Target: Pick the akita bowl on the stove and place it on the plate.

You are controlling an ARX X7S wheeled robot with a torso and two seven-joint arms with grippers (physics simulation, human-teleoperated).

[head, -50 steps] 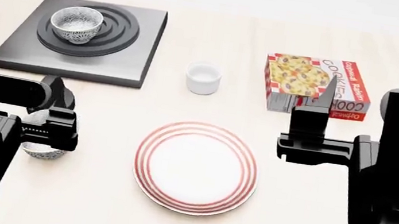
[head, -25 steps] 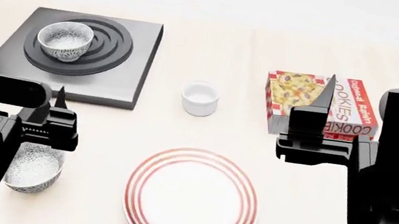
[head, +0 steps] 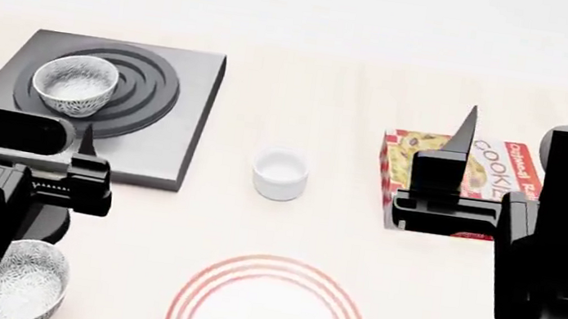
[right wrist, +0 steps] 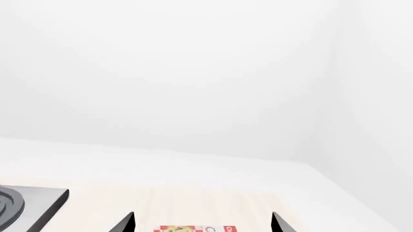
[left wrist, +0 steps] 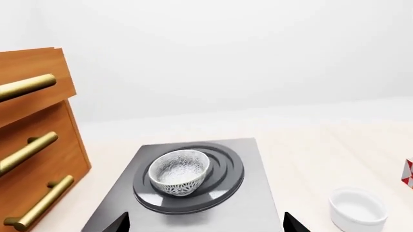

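The akita bowl (head: 74,84) (left wrist: 179,171), white with a dense dark speckled pattern, stands upright on the black ring burner of the grey stove (head: 169,153) (left wrist: 255,212) at the far left. The red-ringed white plate (head: 275,267) lies near the front, cut off by the head view's lower edge. My left gripper (head: 82,145) (left wrist: 205,224) hangs open and holds nothing, on the near side of the stove and apart from the bowl. Open too and holding nothing, my right gripper (head: 466,130) (right wrist: 202,222) hovers in front of the cookie box.
A look-alike speckled bowl (head: 26,282) sits at the front left, partly behind my left arm. A small plain white cup (head: 280,174) (left wrist: 358,210) stands between stove and cookie box (head: 480,173) (right wrist: 197,228). A wooden drawer cabinet (left wrist: 32,145) with brass handles stands left of the stove.
The head view has shifted, so the stove, cup, box and plate sit lower in the frame and the plate is now cut off. Both grippers keep their places in the view.
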